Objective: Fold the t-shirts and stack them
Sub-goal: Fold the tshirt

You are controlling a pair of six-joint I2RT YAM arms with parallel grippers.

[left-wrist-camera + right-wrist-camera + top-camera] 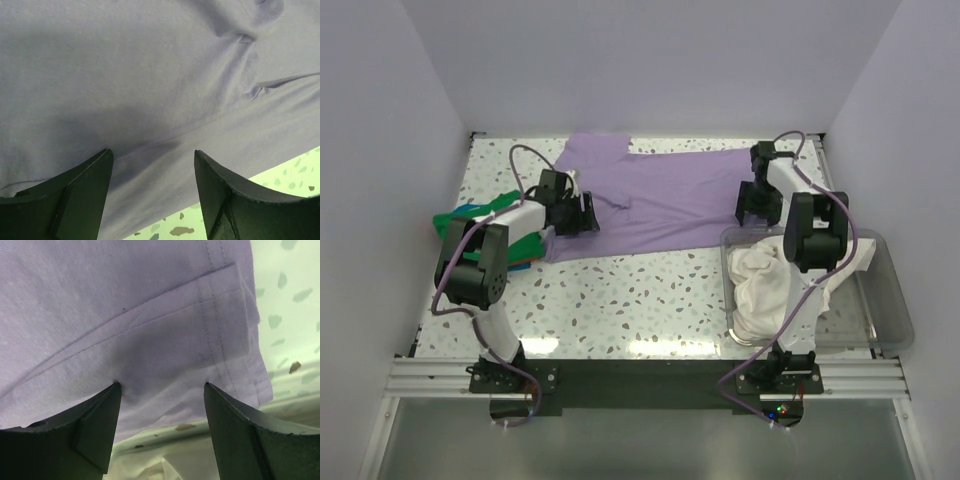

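Scene: two robot arms reach across a speckled table (620, 300) to a lavender t-shirt (660, 190) spread flat over its far half.
Lavender tee: it lies lengthwise from left to right, one sleeve pointing to the far left corner, lightly creased around the seams.
Left side: the left gripper (582, 213) points down at the shirt's left end near the sleeve. The left wrist view shows its fingers (85, 190) spread apart, tips at the cloth, with fabric lying flat between them.
Right side: the right gripper (757, 205) stands over the shirt's right end. In the right wrist view its fingers (250, 435) are also apart, tips at the cloth just inside the stitched hem (220, 335).
Left edge: a green t-shirt (455, 222) sits bunched beside the left arm, with blue and orange edges (525, 262) showing at its near side.
Right front: a cream t-shirt (760, 285) lies crumpled in a clear bin (895, 310), partly behind the right arm.
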